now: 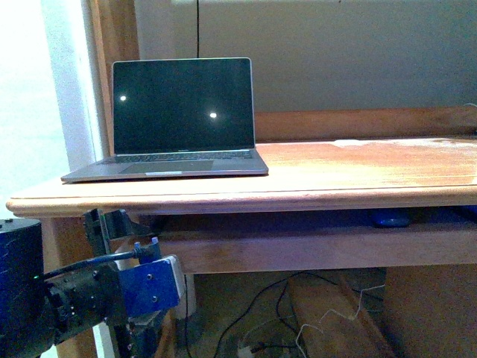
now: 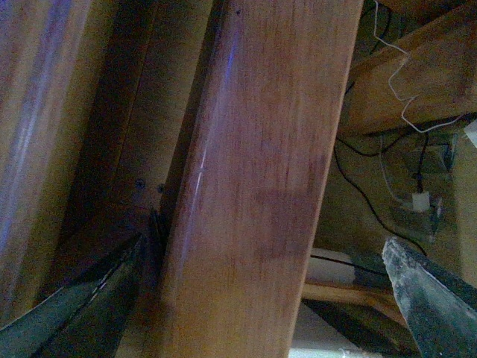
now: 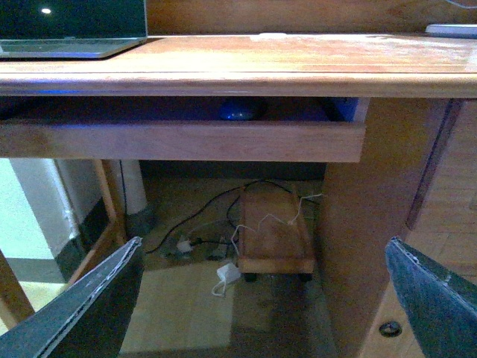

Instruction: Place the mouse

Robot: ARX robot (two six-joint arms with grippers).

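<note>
The mouse [image 3: 238, 110] is a small dark rounded dome that looks bluish in the dim light. It lies in the pushed-in drawer [image 3: 179, 140] under the desktop, and the front view shows the mouse [image 1: 391, 218] right of centre. My right gripper [image 3: 263, 246] is open and empty, hanging low in front of the drawer and well short of the mouse. My left gripper [image 2: 262, 246] is open, pressed close under the desk with a wooden rail [image 2: 261, 164] filling the space between its fingers. In the front view the left gripper [image 1: 112, 224] sits below the desk's left corner.
An open laptop [image 1: 179, 119] with a dark screen stands on the left of the wooden desk [image 1: 358, 175]. Cables, a white adapter [image 3: 227, 274] and a small wooden wheeled stand [image 3: 272, 231] lie on the floor underneath. A desk side panel [image 3: 380, 224] rises at the right.
</note>
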